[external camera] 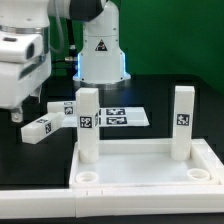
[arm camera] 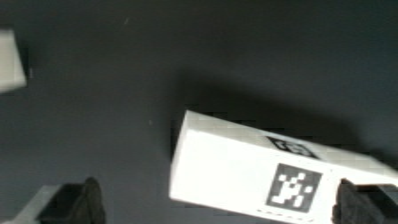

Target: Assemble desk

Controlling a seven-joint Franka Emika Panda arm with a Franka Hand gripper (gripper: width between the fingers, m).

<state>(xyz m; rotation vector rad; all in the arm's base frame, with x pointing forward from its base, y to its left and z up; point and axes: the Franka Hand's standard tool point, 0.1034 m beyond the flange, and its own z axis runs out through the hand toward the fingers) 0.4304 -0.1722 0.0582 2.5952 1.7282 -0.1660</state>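
The white desk top (external camera: 140, 165) lies at the front with its raised rim up. Two legs stand upright in its far corners, one at the exterior view's left (external camera: 88, 122) and one at its right (external camera: 181, 120). Two more tagged legs lie loose on the black table, one nearer (external camera: 38, 128) and one behind it (external camera: 63, 108). My gripper (external camera: 17, 112) hangs at the exterior view's left, just above the loose legs. In the wrist view the gripper (arm camera: 222, 208) is open, and a lying leg (arm camera: 258, 160) with its tag up sits between the dark fingertips (arm camera: 73, 203), not gripped.
The marker board (external camera: 125, 117) lies flat behind the desk top. The robot base (external camera: 100, 55) stands at the back. A white edge of another part (arm camera: 9, 60) shows in the wrist view. The table is black, with a green backdrop behind.
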